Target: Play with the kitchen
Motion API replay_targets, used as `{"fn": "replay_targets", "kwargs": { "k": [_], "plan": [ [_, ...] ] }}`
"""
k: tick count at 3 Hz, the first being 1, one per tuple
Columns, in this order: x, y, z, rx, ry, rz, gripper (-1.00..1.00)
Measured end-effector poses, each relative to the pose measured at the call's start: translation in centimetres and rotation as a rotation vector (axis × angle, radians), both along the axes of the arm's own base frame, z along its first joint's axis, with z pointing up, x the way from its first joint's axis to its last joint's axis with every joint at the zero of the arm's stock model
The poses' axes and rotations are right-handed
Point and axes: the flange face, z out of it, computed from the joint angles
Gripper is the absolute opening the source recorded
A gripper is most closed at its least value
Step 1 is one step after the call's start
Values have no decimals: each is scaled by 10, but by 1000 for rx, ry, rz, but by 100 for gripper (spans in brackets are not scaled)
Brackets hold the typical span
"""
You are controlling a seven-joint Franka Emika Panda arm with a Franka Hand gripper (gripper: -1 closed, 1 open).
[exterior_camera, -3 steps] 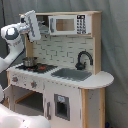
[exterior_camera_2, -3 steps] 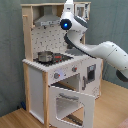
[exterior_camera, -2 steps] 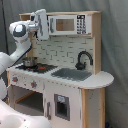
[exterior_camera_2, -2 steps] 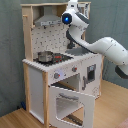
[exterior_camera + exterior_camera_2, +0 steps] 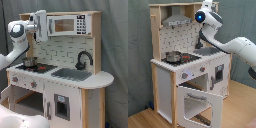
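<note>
— Up by the hood, where is the gripper (image 5: 41, 23)?
— High in front of the kitchen (image 5: 165, 75), by its microwave door, to the right of the metal pot (image 5: 173, 56); whether its fingers are spread, I cannot tell
— And the oven door (image 5: 200, 104)?
— Hanging open in the second exterior view

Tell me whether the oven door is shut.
No: in the second exterior view the oven door stands swung open sideways below the knobs.
</note>
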Motion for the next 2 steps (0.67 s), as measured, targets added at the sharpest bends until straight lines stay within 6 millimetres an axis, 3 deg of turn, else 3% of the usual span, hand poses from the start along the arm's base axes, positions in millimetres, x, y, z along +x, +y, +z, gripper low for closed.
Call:
{"fn": "replay_targets", "kwargs": {
  "k": [2],
  "plan": [
    [-34,-28,-1,40,14,-40,-100]
  ]
}}
